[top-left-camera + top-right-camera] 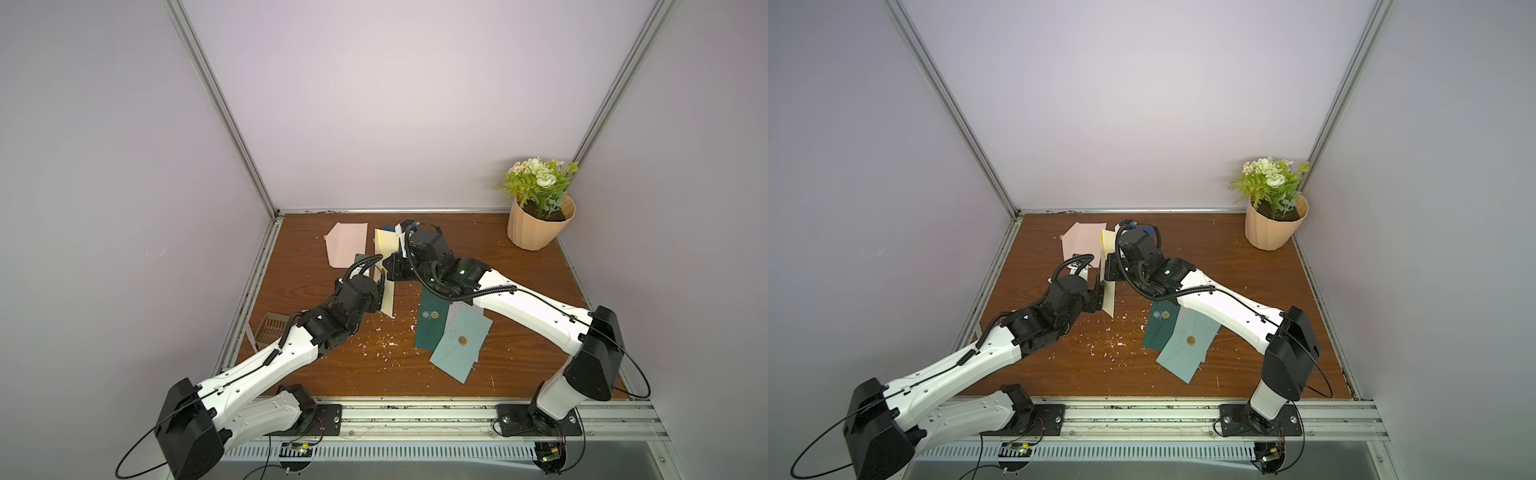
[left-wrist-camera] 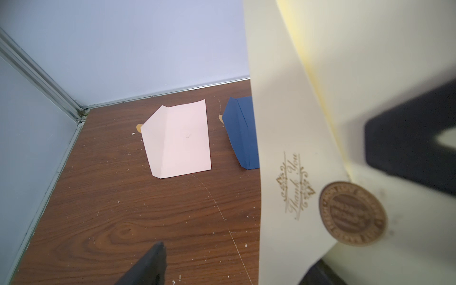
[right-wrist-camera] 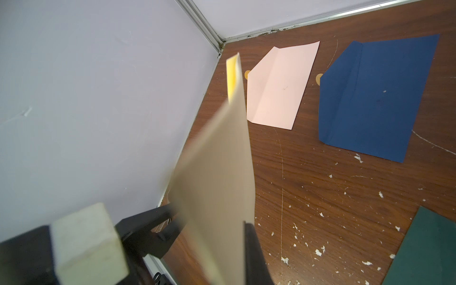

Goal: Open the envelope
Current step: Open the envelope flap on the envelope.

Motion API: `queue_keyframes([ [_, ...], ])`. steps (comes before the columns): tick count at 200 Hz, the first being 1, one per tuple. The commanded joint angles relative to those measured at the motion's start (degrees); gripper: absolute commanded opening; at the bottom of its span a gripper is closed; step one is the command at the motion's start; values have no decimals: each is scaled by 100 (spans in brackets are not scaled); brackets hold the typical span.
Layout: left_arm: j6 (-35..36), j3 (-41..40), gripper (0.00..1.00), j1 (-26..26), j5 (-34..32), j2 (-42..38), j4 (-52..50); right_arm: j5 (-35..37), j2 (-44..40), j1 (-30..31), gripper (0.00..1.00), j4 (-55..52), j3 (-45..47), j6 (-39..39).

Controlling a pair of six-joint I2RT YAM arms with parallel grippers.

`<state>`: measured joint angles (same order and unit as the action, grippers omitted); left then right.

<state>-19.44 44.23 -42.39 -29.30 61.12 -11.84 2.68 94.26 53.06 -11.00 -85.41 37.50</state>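
A cream envelope (image 1: 388, 301) (image 1: 1109, 299) stands on edge above the wooden table, between my two arms. My right gripper (image 1: 392, 268) (image 3: 241, 254) is shut on it; the paper (image 3: 222, 172) rises blurred out of its fingers. In the left wrist view the envelope (image 2: 278, 123) shows gold "Thank You" lettering and a round gold seal (image 2: 352, 213) at the flap's tip, and a yellow inner face shows along the flap's edge. My left gripper (image 1: 380, 286) (image 2: 239, 261) is open, its fingers (image 2: 150, 266) wide apart, with the envelope's lower edge close to one of them.
A pink envelope (image 1: 347, 243) and a navy one (image 3: 375, 98) lie flat at the back. A dark green envelope (image 1: 432, 322) and a teal envelope (image 1: 459, 345) overlap under my right arm. A flower pot (image 1: 538, 226) stands back right, a brown basket (image 1: 272, 326) at the left edge. Paper scraps dot the table.
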Motion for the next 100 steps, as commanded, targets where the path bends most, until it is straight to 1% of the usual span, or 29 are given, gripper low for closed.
queue_keyframes([
  [1, 1, 127, 84, -1, -390, -117, 293, -362, 29, 91, 0, -192, 70, 74],
  [100, 19, 77, 86, -5, -436, -180, 305, -415, -90, 91, 0, -139, 261, 71],
])
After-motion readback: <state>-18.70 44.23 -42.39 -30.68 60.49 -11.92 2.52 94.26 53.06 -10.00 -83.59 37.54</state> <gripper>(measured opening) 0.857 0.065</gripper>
